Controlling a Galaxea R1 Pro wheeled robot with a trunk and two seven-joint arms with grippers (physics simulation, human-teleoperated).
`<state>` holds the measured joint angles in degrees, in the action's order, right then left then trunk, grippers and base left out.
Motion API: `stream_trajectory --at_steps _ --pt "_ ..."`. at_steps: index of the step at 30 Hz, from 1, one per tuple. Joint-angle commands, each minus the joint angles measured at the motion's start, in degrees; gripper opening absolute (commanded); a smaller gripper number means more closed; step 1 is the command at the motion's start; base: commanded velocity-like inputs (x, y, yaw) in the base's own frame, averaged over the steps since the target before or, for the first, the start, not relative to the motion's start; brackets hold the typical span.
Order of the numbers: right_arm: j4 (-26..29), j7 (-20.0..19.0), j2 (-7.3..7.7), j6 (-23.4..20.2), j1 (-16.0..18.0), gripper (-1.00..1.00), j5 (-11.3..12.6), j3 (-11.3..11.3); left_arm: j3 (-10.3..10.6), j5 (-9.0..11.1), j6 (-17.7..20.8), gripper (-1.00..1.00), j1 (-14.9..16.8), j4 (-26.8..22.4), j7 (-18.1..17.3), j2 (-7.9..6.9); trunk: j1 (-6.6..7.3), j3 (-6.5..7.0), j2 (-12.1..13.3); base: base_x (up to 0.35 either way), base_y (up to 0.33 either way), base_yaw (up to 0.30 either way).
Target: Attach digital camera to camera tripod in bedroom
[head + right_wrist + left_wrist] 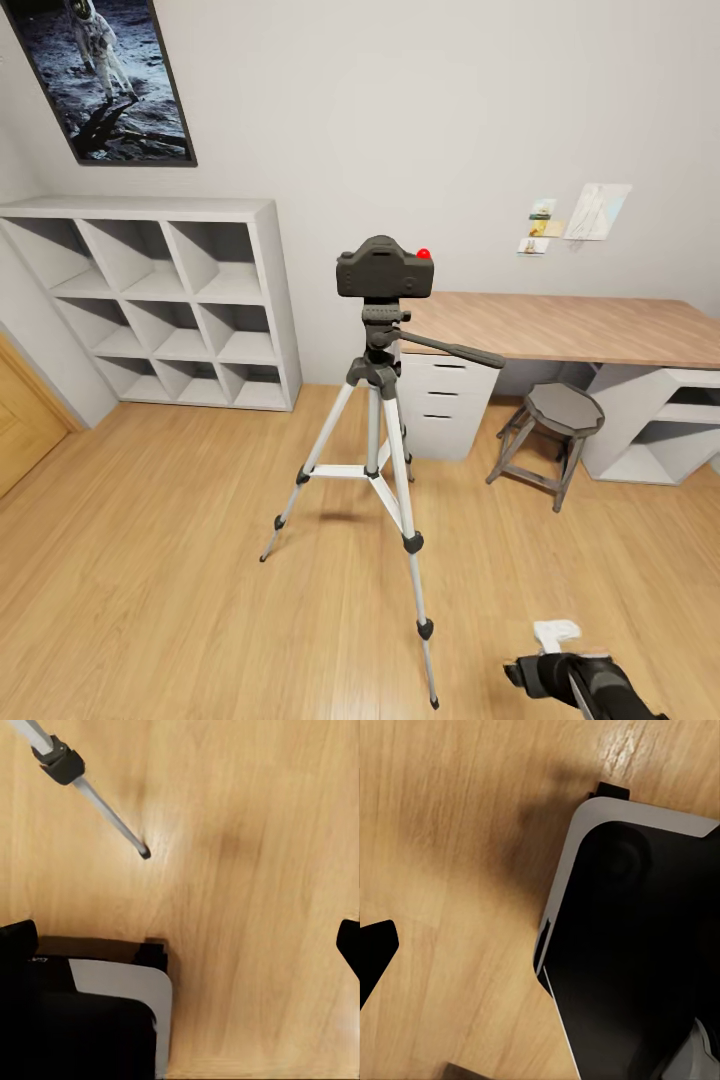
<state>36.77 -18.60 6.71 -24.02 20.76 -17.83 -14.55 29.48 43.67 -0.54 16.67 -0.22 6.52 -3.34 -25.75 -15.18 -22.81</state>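
Apparently the digital camera (385, 268) sits seated on the camera tripod (378, 450); I'd retreat gently, claw states unreadable.

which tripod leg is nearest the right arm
The front leg, whose foot lands beside the right arm; the other two legs splay back toward the shelf and desk.

One camera (385, 268), one tripod (378, 440), one stool (550, 428).
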Motion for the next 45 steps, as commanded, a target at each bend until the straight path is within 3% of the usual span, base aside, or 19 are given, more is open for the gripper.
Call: stream_trajectory --at_steps 1,12,21,31,35,45 --pt "-2.0 -0.5 0.28 1.2 0.0 1.0 -0.6 -0.5 0.5 0.4 -0.1 1.0 0.0 0.0 0.1 0.0 -0.03 -0.1 -0.1 0.0 0.0 0.0" --pt "-22.4 0.2 3.09 13.8 -0.1 1.0 -1.0 -1.5 0.4 0.5 0.1 1.0 0.0 0.0 0.1 0.08 -0.03 -0.1 -0.1 0.0 0.0 0.0" --pt "-34.0 1.4 4.13 18.3 -0.1 1.0 -1.0 -1.5 0.4 0.6 0.5 1.0 0.0 0.1 0.1 0.4 -0.03 -0.1 -0.1 0.0 0.0 0.0" --pt "-38.1 3.9 4.11 20.6 -0.2 1.0 -1.0 -1.4 0.3 0.7 1.0 1.0 -0.1 0.2 0.1 0.59 -0.03 -0.1 -0.1 0.0 0.0 0.0" --pt "-38.5 6.3 3.9 21.8 -1.8 1.0 -0.9 -1.4 0.3 0.7 3.0 1.0 -0.6 0.2 0.1 0.55 -0.03 -0.1 -0.1 0.0 0.0 0.0" --pt "-38.6 7.7 3.29 21.9 -3.8 1.0 -0.5 -1.6 0.3 0.6 4.6 1.0 -1.5 0.1 0.1 0.62 -0.03 -0.1 -0.1 0.0 0.0 0.0"
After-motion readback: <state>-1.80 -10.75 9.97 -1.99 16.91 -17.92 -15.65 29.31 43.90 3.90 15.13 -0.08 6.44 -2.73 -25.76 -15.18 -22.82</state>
